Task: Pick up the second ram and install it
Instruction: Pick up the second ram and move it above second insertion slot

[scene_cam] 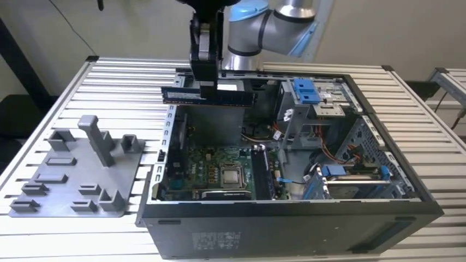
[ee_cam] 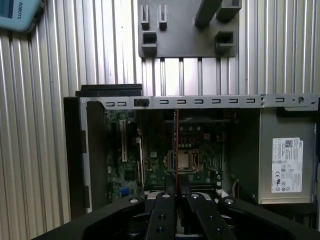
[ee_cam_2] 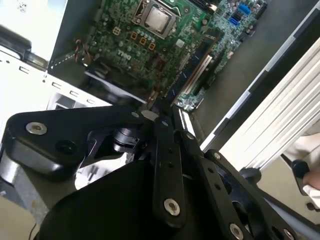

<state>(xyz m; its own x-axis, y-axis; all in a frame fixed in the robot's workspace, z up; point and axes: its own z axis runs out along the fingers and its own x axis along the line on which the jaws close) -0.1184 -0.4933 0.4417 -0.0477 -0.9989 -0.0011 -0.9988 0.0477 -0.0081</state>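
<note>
Above the open case [scene_cam: 291, 221], the fingers [scene_cam: 207, 71] pinch the second ram [scene_cam: 185, 97] mid-length, held level and crosswise to the memory slots [scene_cam: 261, 172] below.

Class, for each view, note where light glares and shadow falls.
Exterior view: the slatted table shines pale, the case interior lies shadowed, the second ram in the jaws is lit. Second wrist view: a surface beside the motherboard is washed out white. First wrist view: the table gleams; the motherboard sits dim.
</note>
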